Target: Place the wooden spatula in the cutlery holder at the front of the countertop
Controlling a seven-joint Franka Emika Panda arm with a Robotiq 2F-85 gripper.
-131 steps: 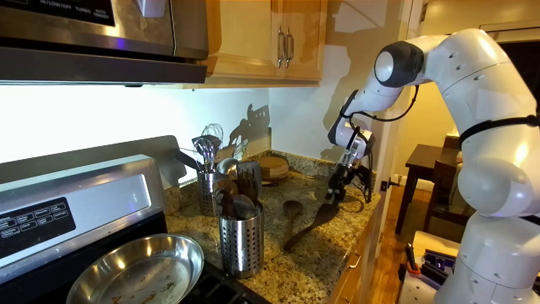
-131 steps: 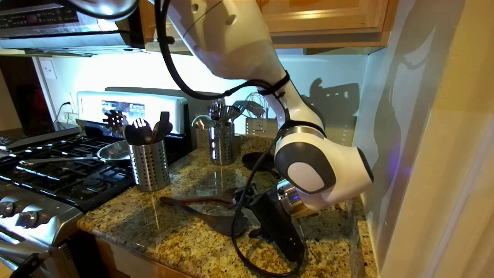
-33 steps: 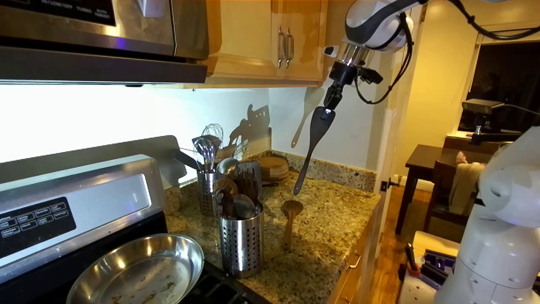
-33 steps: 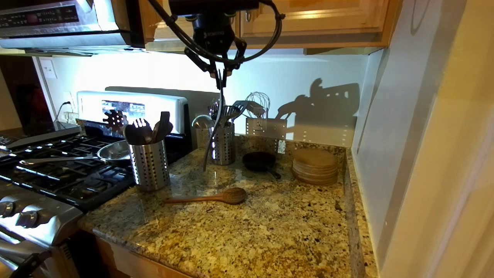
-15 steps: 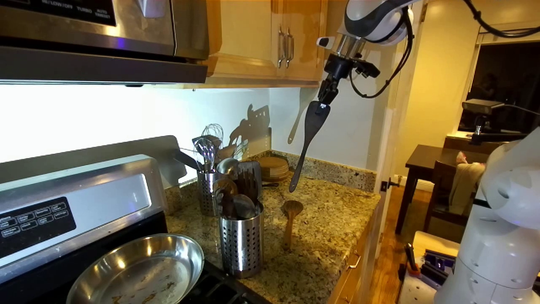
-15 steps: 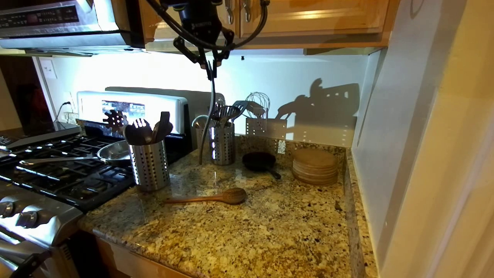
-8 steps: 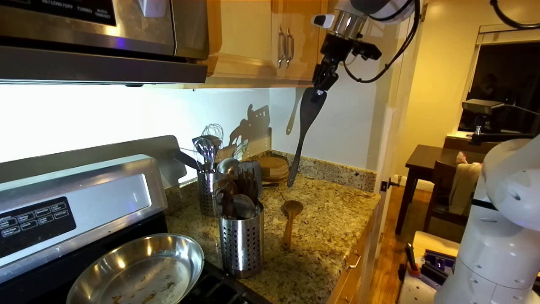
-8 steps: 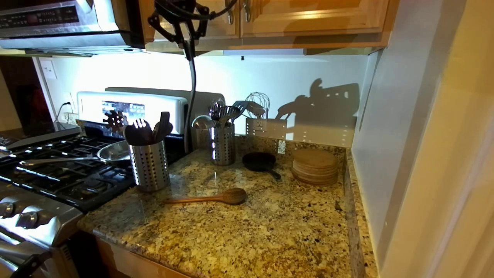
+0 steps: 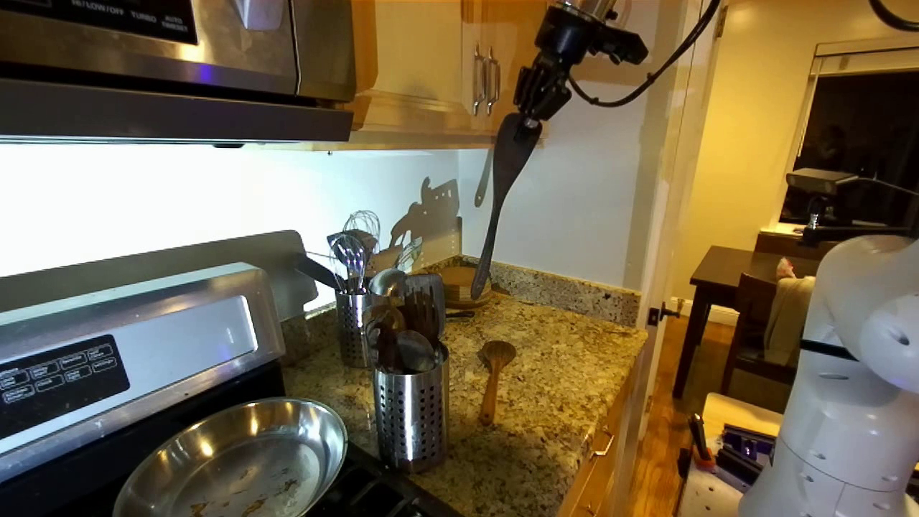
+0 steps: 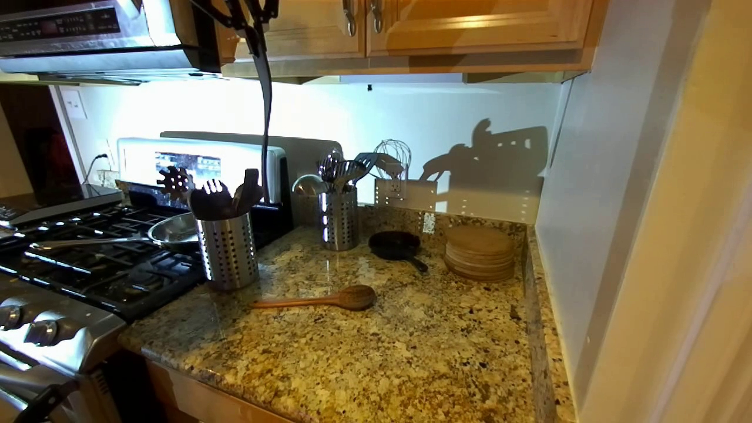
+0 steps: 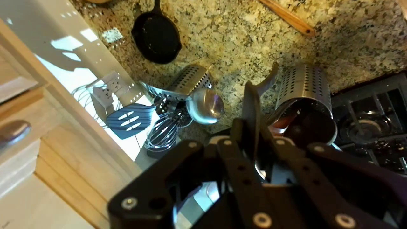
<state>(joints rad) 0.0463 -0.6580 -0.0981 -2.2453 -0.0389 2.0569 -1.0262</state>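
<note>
Wooden spatula (image 9: pixel 506 172) hangs handle-down, tilted, its head pinched in the jaws; best to centre the handle tip over the front steel holder (image 9: pixel 411 416), then lower slowly.

i squint at the back wall (image 9: pixel 165 194), bleached by cold light; hard shadows (image 10: pixel 511 158) darken one end, the pan (image 9: pixel 237 459) glints, and the wrist view's foreground is blurred.

The end effector (image 11: pixel 251 133) pinches the wooden spatula (image 11: pixel 251 105), seen edge-on. At right stands the cutlery holder (image 11: pixel 303 84); at left, a utensil holder (image 11: pixel 189 78) carries a whisk (image 11: pixel 162 132) and a ladle (image 11: pixel 206 105). Near that holder on the tabletop (image 11: pixel 227 35) sits a black skillet (image 11: pixel 156 38).
</note>
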